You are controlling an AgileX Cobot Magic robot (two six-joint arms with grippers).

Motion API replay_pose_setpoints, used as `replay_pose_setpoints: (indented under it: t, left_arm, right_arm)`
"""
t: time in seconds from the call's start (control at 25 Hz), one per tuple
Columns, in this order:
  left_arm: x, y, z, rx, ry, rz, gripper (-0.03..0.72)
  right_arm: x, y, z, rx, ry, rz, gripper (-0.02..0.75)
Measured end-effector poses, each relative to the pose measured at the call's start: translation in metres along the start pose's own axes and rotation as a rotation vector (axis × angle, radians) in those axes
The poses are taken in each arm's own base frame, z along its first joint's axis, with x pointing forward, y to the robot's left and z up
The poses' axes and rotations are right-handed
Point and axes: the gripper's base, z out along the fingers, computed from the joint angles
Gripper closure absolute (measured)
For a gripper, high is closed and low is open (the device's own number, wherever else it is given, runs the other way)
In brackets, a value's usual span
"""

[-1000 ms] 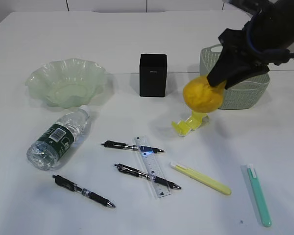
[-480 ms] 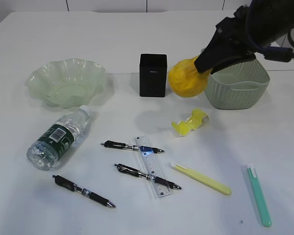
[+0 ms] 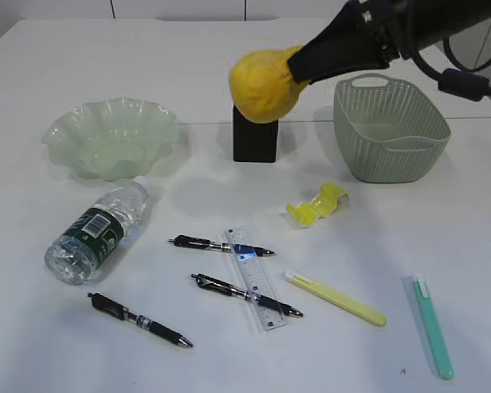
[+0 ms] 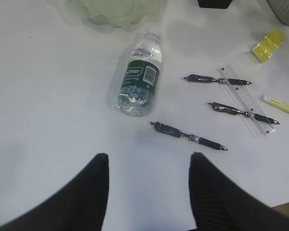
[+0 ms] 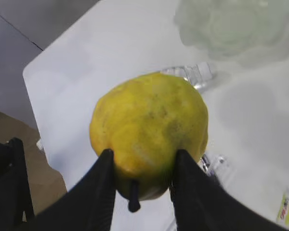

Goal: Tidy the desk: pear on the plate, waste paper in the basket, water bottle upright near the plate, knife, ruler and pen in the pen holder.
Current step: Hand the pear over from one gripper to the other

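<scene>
Right gripper (image 5: 140,175) is clamped on the pear (image 3: 262,83), in the air above the pen holder (image 3: 254,141); left gripper (image 4: 149,166) has its jaws apart over the desk (image 3: 442,237).

Black arm, matte black hand (image 5: 142,192)

Even, bright overhead lighting; worktop (image 3: 106,344) shows soft, faint shadows only. Right wrist view: pear (image 5: 149,132) between the fingers (image 5: 103,192) sharp, background beyond them blurred. Left wrist view: fingers (image 4: 94,187) dark, slightly soft. No harsh glare.
</scene>
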Motion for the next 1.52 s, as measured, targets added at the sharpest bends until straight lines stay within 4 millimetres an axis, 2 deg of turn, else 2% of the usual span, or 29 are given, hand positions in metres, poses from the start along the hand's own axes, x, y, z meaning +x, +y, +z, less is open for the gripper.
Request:
replay_pose_setpoints:
  t: [0.44,0.72,1.12,1.36,1.52]
  left_arm:
    - [-0.003,-0.003,0.0,0.03,-0.031,-0.015,0.331]
    - [-0.008,0.0,0.02,0.049,0.069,0.062,0.332]
    - [-0.017,0.0,0.037,0.089,0.068,0.266,0.331]
    - [-0.021,-0.002,0.044,0.131,0.059,0.359,0.271]
    - [-0.024,-0.001,0.049,0.133,0.051,0.405,0.207]
  right_arm:
    - [-0.008,0.005,-0.001,-0.055,-0.091,-0.004,0.486]
    - [-0.008,0.005,-0.001,-0.057,-0.09,0.046,0.486]
    - [-0.005,0.003,0.0,-0.038,-0.053,0.135,0.486]
    - [-0.005,0.004,0.001,-0.04,-0.049,0.164,0.486]
    - [-0.005,0.012,0.011,-0.05,-0.008,0.144,0.486]
